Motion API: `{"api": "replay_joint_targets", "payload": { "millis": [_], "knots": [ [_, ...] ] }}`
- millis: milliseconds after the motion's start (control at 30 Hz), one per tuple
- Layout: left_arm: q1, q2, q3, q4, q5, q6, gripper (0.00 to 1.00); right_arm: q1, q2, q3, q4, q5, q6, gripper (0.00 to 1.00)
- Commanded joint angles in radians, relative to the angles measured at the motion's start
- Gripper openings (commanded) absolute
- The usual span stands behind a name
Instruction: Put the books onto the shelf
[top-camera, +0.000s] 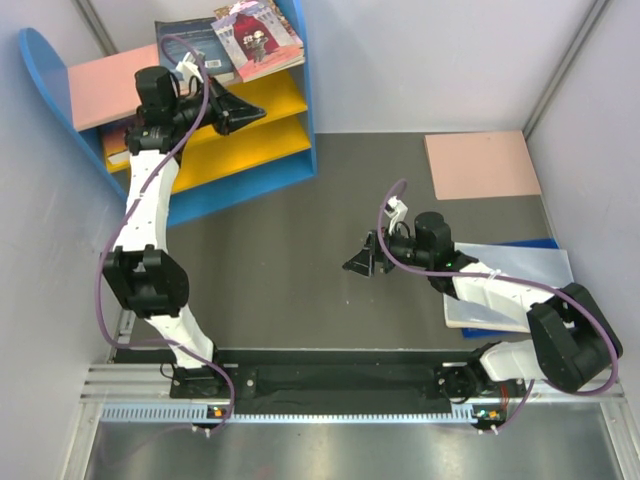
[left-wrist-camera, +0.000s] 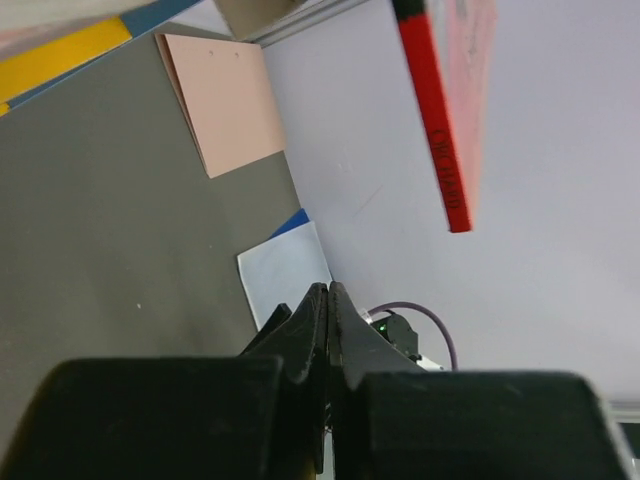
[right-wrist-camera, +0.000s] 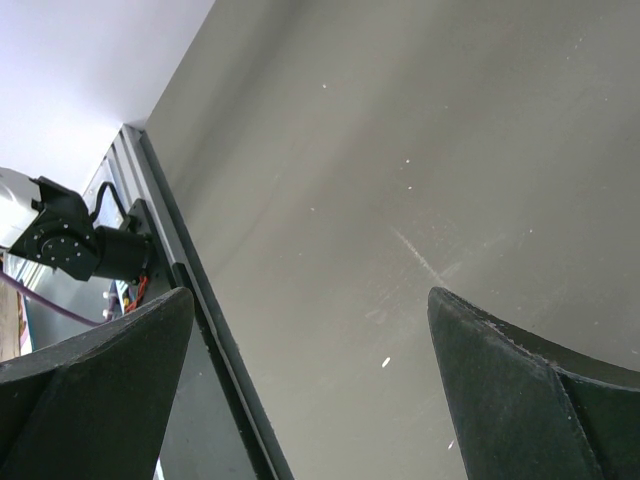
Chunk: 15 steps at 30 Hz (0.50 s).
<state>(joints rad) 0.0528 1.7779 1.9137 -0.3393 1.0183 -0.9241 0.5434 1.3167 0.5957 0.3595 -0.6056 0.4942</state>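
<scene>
The left gripper is hanging with its jaws pressed together on nothing, and the books are lying just above them on the shelf — the red book is jutting past the edge. Any upward swing is risking knocking it off. The right gripper is idling well apart, jaws wide and empty.

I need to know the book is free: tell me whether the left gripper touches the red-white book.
Apart. The left wrist view shows bare wall between the shut left gripper and the spine of the red-white book.
</scene>
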Motion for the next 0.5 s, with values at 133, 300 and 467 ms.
{"api": "replay_joint_targets", "payload": {
  "millis": [133,300,467],
  "knots": [
    [0.004,-0.055,0.047,0.062,-0.040,-0.055,0.00,0.018,-0.011,-0.010,0.053,-0.006,-0.003,1.00],
    [0.004,-0.003,0.142,0.085,-0.050,-0.113,0.00,0.018,-0.011,-0.008,0.052,-0.008,-0.003,1.00],
    [0.002,0.073,0.263,0.117,-0.052,-0.177,0.00,0.018,-0.011,-0.007,0.050,-0.008,-0.003,0.99]
  ]
}}
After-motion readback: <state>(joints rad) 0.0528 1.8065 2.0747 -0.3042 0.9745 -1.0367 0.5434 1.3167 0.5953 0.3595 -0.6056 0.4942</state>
